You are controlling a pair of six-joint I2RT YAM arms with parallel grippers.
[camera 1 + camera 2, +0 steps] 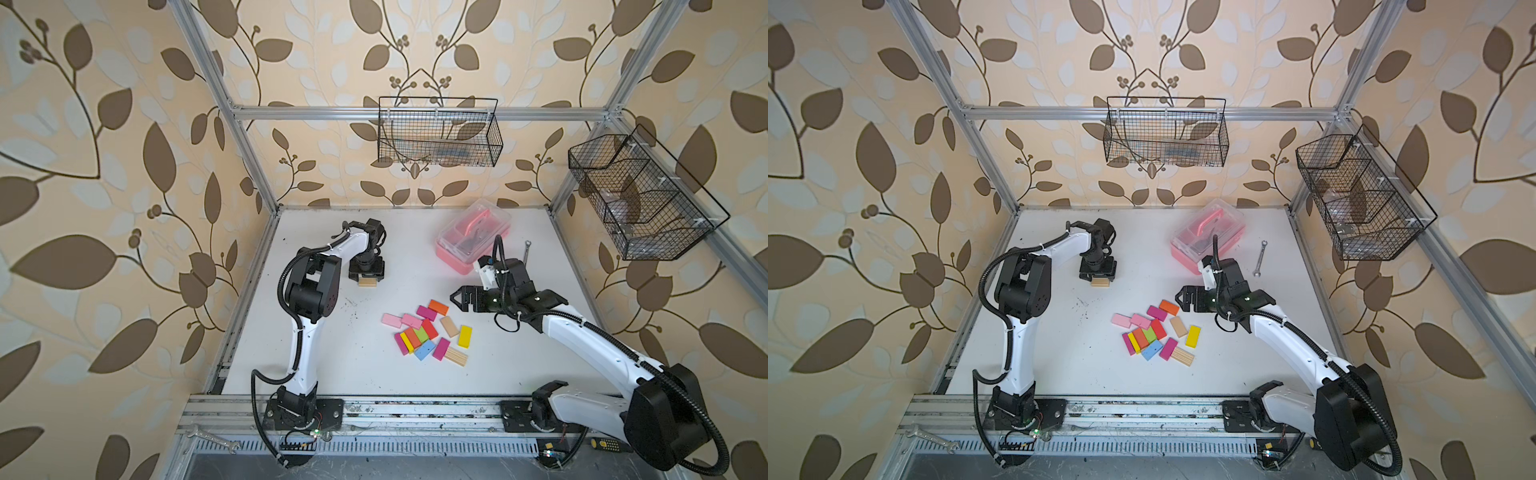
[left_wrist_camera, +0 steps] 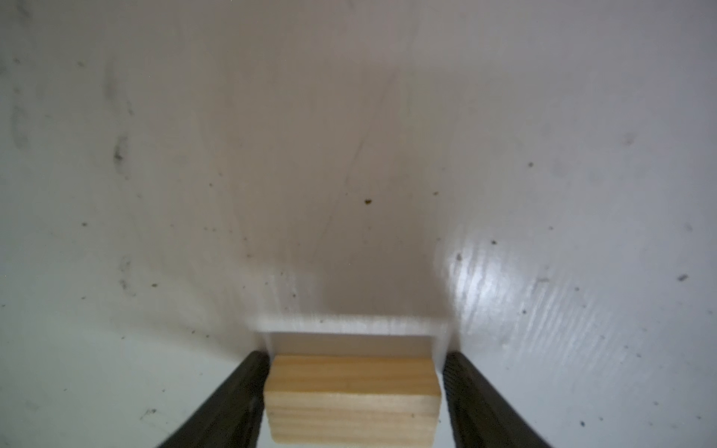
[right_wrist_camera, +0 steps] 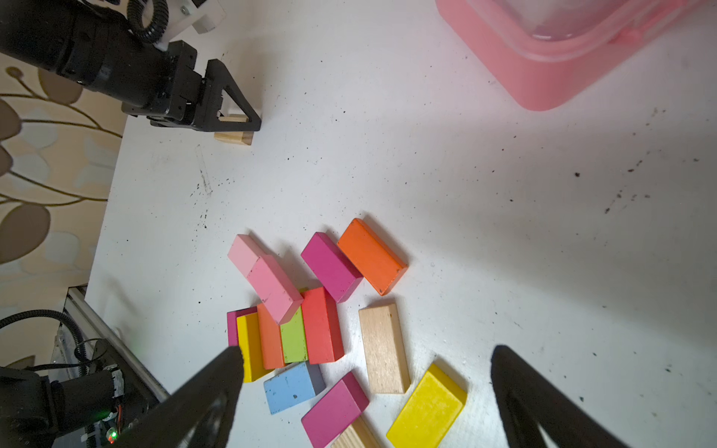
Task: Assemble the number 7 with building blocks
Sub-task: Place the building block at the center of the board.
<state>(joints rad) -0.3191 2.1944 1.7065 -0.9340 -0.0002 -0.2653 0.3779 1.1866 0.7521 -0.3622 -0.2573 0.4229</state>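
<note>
Though barely begun, no 7 yet. One plain wood block (image 2: 351, 395) down on the counter (image 1: 332, 353), well apart from the building blocks pile (image 1: 424, 332). Left tool (image 1: 367, 279) around it, squeezing or not: cannot tell. Right tool (image 3: 368, 351) wide apart near the pile.

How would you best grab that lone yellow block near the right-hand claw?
Probably from straight above, pinching the yellow block across its two long sides. It lies flat on the table, and both long sides look clear of the plain wooden block beside it.
</note>
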